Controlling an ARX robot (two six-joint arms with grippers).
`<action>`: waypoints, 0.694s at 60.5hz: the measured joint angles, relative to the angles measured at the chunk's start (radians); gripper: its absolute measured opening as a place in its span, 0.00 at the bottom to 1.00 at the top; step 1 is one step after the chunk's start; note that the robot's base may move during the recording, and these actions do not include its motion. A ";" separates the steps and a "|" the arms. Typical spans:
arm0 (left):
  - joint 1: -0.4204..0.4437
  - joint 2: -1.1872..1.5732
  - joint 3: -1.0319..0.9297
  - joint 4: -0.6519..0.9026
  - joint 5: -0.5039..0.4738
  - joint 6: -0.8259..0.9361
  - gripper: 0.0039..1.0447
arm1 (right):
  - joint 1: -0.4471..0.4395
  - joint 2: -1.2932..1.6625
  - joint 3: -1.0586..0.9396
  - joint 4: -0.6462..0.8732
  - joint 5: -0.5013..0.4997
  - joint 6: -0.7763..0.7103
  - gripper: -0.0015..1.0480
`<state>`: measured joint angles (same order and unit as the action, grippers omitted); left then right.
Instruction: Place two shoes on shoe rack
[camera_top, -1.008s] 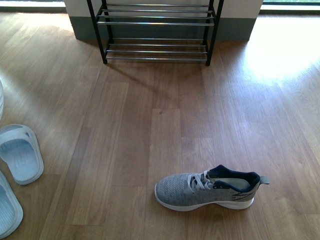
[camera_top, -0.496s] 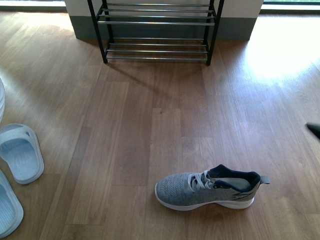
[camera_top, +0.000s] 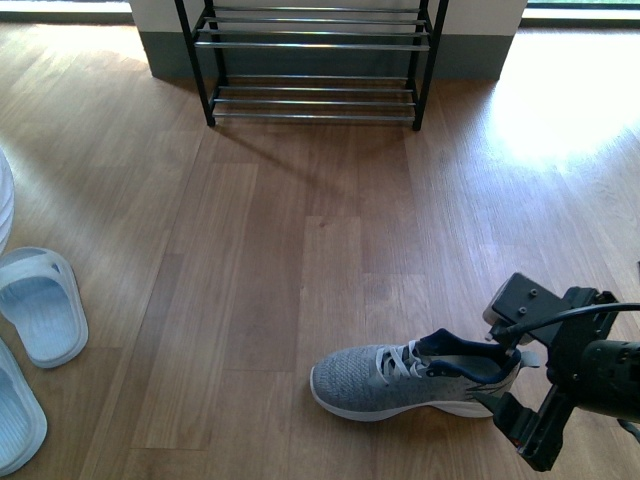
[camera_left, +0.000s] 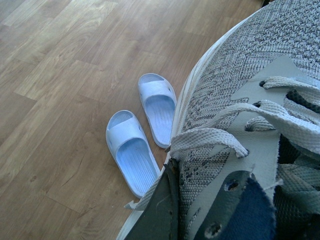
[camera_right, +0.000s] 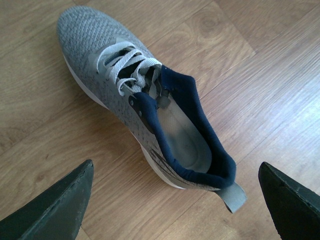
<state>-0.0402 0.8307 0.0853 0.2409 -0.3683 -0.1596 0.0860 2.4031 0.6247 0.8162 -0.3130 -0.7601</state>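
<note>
One grey knit sneaker (camera_top: 410, 378) with a navy collar lies on its sole on the wood floor, toe pointing left. My right gripper (camera_top: 515, 420) hangs open just behind its heel. In the right wrist view the sneaker (camera_right: 150, 100) lies ahead of the open right gripper (camera_right: 175, 205), with the heel tab between the two dark fingers (camera_right: 55, 210), touching neither. The other sneaker (camera_left: 240, 100) fills the left wrist view, lifted above the floor. My left gripper (camera_left: 210, 220) is shut on it near the lace eyelets, with one dark finger (camera_left: 155, 212) on its outer side. The shoe rack (camera_top: 312, 60) stands at the far wall, its bars bare.
Two pale blue slippers (camera_top: 40, 305) lie at the left edge of the floor, also below the held sneaker as slippers (camera_left: 132, 150) in the left wrist view. A grey-based wall (camera_top: 470, 55) stands behind the rack. Bare wood floor (camera_top: 320, 220) stretches between the sneaker and the rack.
My right arm has come into the front view from the right and now sits at the heel of the sneaker on the floor. That sneaker has not moved.
</note>
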 joint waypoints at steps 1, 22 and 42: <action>0.000 0.000 0.000 0.000 0.000 0.000 0.01 | 0.003 0.017 0.016 -0.011 0.002 -0.002 0.91; 0.000 0.000 0.000 0.000 0.000 0.000 0.01 | 0.052 0.199 0.183 -0.090 0.033 -0.002 0.91; 0.000 0.000 0.000 0.000 0.000 0.000 0.01 | 0.071 0.304 0.317 -0.136 0.060 0.023 0.91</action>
<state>-0.0402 0.8307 0.0853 0.2409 -0.3683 -0.1596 0.1566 2.7068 0.9413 0.6800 -0.2535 -0.7368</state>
